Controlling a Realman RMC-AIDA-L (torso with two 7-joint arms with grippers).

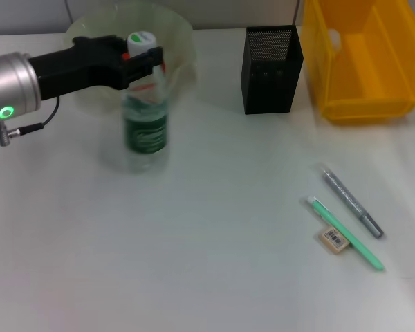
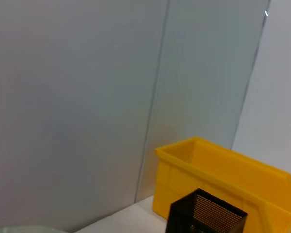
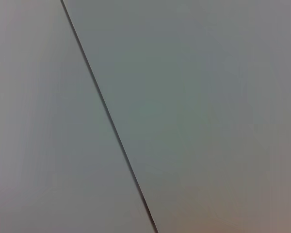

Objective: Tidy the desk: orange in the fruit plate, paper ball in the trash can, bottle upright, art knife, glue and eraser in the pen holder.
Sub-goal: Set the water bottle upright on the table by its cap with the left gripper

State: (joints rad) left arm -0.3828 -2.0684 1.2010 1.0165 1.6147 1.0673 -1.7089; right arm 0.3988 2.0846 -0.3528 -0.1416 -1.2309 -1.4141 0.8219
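The clear bottle (image 1: 146, 131) with a dark green label is being moved, held upright, in front of the pale-green fruit plate (image 1: 180, 28). My left gripper (image 1: 144, 63) reaches in from the left and is shut on the bottle's neck, just under the white-and-green cap. The arm hides most of the plate's inside, and the orange is hidden. A white lump, the paper ball (image 1: 334, 39), lies inside the yellow trash can (image 1: 363, 62) at the back right. The tan eraser (image 1: 334, 238) lies at the right front, against a green pen-shaped tool (image 1: 346, 234), with a grey one (image 1: 353, 205) beside it. My right gripper is out of view.
The black mesh pen holder (image 1: 271, 69) stands between the fruit plate and the trash can. The left wrist view shows the pen holder (image 2: 206, 216) and the trash can (image 2: 223, 170) before a grey wall. The right wrist view shows only a grey panel.
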